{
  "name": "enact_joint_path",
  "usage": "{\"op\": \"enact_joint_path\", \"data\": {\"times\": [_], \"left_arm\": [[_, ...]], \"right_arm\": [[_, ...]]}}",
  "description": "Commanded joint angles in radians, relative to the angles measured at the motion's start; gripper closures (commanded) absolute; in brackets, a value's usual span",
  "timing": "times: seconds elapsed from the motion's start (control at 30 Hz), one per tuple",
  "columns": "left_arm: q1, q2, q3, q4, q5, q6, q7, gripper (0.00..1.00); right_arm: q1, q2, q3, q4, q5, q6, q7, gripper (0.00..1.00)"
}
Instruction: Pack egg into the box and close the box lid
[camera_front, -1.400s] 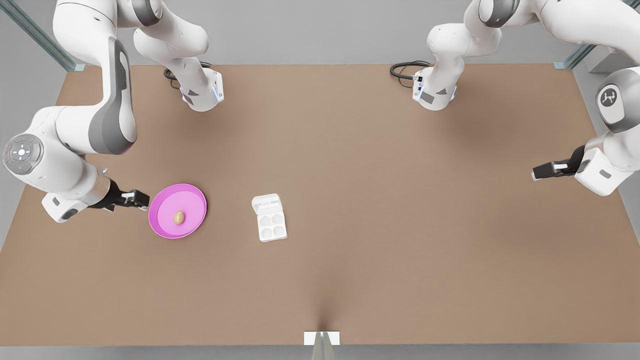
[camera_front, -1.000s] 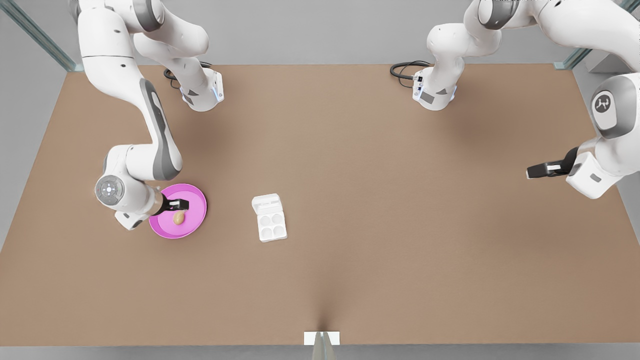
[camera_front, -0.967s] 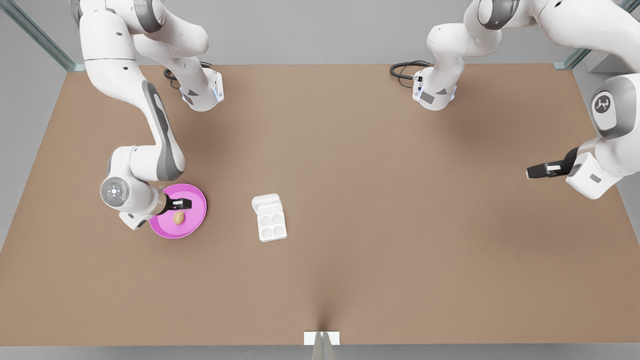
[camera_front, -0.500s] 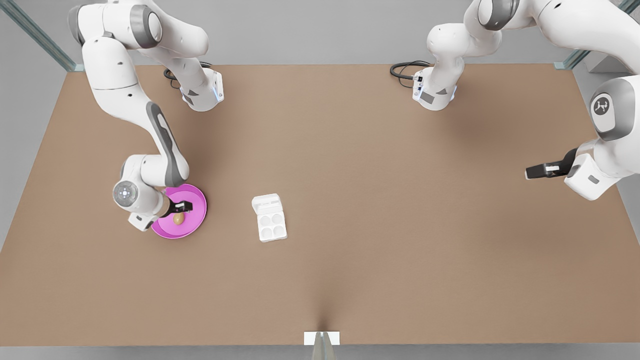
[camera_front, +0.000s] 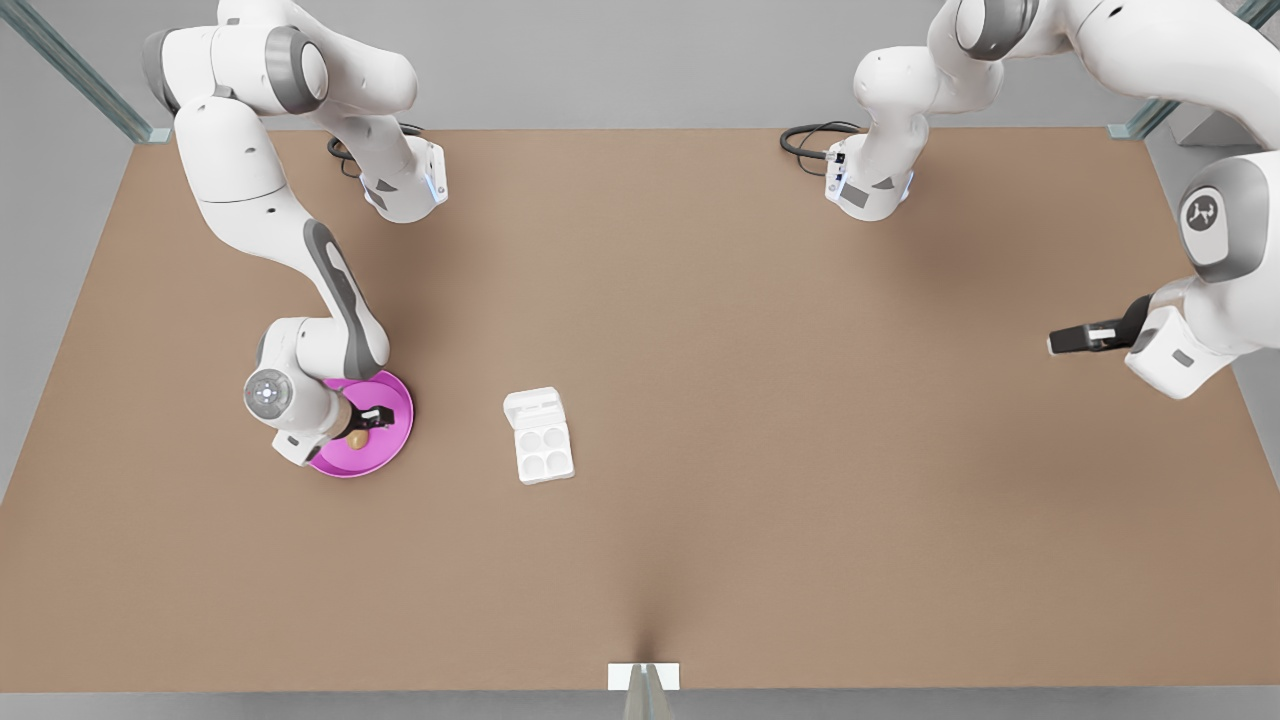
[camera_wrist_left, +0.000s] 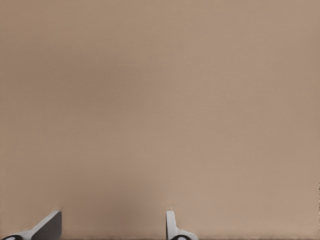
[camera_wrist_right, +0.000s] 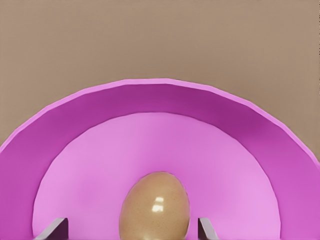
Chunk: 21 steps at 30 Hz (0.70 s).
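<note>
Right gripper (camera_front: 362, 426) straddles the egg (camera_wrist_right: 155, 206) on the pink plate (camera_wrist_right: 260, 135), jaws open. Left gripper (camera_front: 1062, 343) waits open-jawed above the worktop's (camera_front: 760, 420) edge.

Tan egg (camera_wrist_right: 155, 207), pink plate (camera_wrist_right: 240, 130), white box (camera_front: 540, 437)

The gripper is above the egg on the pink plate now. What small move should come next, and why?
Probably lower the right gripper a little more and close it. Its fingers stand open on both sides of the egg, which lies on the pink plate. The left gripper waits far away, open.
</note>
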Motion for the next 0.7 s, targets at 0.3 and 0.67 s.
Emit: {"op": "enact_joint_path", "data": {"times": [0.3, 0.67], "left_arm": [[-0.001, -0.009, 0.003, 0.002, -0.001, -0.014, 0.0, 0.0], [-0.001, -0.009, -0.001, 0.002, -0.001, -0.02, 0.0, 0.0]], "right_arm": [[-0.005, 0.018, 0.0, 0.019, 0.0, 0.003, -0.002, 0.32], [-0.005, 0.023, 0.0, 0.025, 0.0, 0.006, -0.003, 0.4]]}}
